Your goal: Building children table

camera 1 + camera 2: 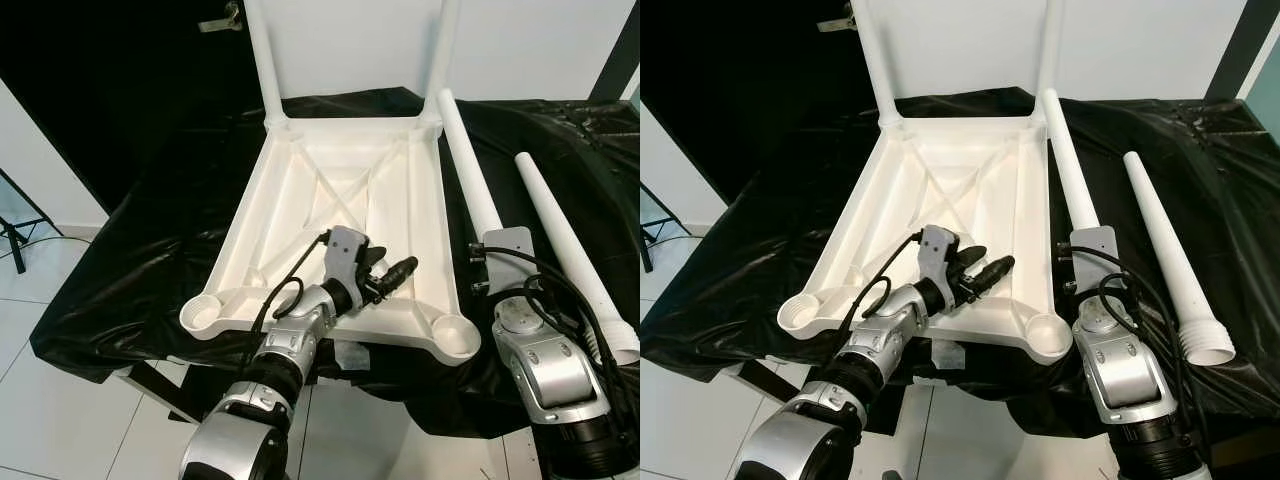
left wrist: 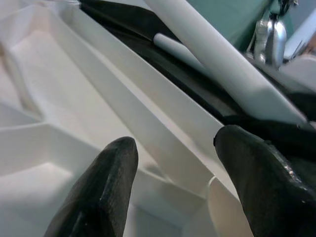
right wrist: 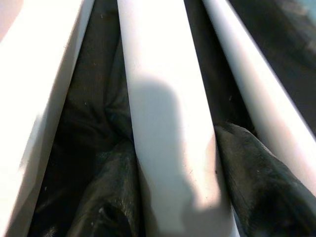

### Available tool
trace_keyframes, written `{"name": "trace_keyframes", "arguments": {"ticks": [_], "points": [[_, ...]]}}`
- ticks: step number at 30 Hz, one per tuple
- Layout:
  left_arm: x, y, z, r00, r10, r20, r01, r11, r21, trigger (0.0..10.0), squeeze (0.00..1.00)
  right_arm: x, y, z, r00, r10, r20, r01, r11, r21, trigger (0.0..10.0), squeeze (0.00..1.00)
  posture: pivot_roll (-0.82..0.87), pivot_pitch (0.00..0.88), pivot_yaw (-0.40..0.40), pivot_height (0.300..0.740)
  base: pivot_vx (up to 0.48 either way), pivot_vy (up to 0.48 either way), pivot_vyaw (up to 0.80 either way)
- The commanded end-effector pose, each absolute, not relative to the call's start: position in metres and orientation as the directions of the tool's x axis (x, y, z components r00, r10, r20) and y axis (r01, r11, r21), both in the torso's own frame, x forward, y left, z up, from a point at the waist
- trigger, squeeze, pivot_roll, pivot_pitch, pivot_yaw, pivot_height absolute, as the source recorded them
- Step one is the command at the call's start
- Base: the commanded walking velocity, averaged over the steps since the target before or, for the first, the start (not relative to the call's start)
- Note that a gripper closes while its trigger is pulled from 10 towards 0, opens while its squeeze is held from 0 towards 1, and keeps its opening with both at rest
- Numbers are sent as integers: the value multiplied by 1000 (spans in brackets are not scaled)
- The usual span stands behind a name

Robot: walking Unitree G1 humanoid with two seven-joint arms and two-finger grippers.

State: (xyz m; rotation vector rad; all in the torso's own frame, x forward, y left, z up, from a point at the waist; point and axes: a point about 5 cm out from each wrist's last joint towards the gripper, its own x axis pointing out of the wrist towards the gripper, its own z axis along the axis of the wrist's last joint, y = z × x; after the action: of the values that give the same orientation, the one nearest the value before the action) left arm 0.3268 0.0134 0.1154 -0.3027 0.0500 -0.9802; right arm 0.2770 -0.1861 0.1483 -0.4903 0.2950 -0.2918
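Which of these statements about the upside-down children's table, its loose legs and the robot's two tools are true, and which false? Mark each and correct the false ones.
1. The white tabletop lies upside down on the black cloth. True.
2. All four legs are fitted. False: two stand in the far corners, two lie loose.
3. The right tool has its fingers either side of a loose leg. True.
4. The left tool holds a leg. False: it is open over the tabletop.
5. The other loose leg lies left of the tabletop. False: right.
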Motion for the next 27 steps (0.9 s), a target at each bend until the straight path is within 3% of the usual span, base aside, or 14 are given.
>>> {"name": "trace_keyframes", "arguments": {"ticks": [1,9,11,13,14,15,27], "points": [[327,11,119,544,-830,124,816,488,-308,10000,0,281,-192,170,927,-373,-36,300,796,-526,10000,0,-190,0,64,740,0,0,0],[332,17,127,581,-792,185,786,489,-378,10000,0,287,-183,170,946,-321,36,296,815,-498,10000,0,-177,0,60,740,0,0,0],[333,19,129,586,-785,202,782,481,-397,10000,0,288,-180,173,955,-293,41,282,858,-430,10000,0,-174,0,59,740,0,0,0],[335,22,132,591,-775,225,776,470,-421,10000,0,289,-174,179,975,-222,29,223,946,-238,10000,0,-171,0,62,740,0,0,0],[335,22,132,591,-775,225,776,470,-421,10000,0,289,-174,179,975,-222,29,223,946,-238,10000,0,-171,0,62,740,0,0,0],[336,23,133,594,-770,233,773,466,-430,10000,0,290,-171,180,985,-172,22,173,975,-142,10000,0,-171,0,62,740,0,0,0],[337,23,136,599,-762,246,765,452,-459,10000,0,283,-153,189,990,120,72,-126,987,97,10000,0,-179,0,69,740,0,0,0]]}}
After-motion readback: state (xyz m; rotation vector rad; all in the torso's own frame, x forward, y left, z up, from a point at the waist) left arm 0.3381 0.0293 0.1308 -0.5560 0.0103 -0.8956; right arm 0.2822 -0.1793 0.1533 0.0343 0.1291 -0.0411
